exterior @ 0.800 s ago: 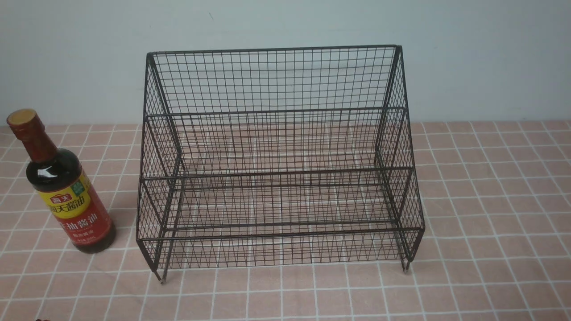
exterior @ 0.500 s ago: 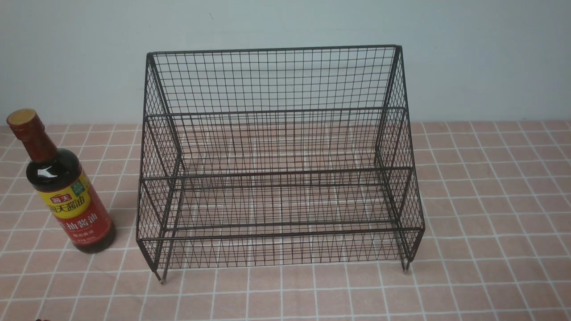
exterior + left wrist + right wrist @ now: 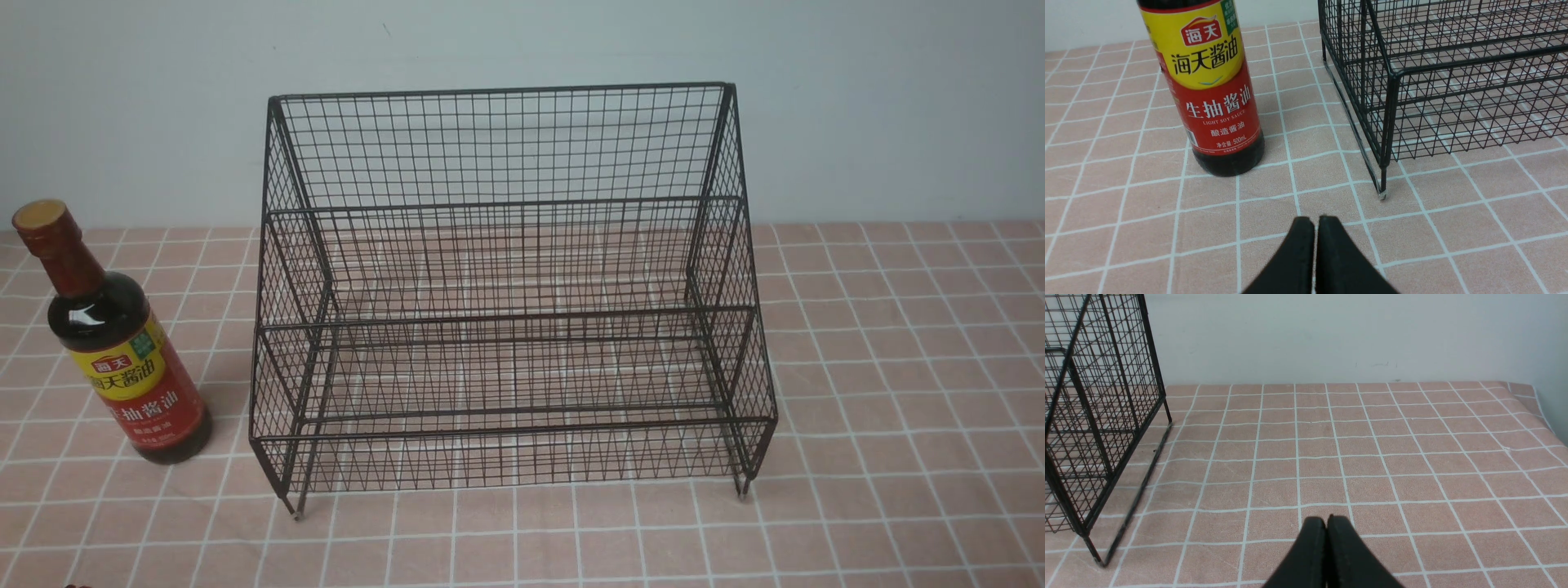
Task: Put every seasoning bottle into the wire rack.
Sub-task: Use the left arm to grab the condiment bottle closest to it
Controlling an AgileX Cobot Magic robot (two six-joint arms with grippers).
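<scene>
The soy sauce bottle (image 3: 114, 343) stands upright on the pink tiled worktop (image 3: 898, 392), at the robot's left, outside the black wire rack (image 3: 506, 91) and just beside its left side without touching it. Its yellow-and-red label faces the robot. The rack sits mid-worktop, its tall grid back towards the pale wall. The left end effector (image 3: 1314, 222) is low over the worktop, on the robot's side of the bottle and the rack's front left leg, its black fingers pressed together. The right end effector (image 3: 1326, 522), fingers likewise together, is over the tiles off the rack's right side
</scene>
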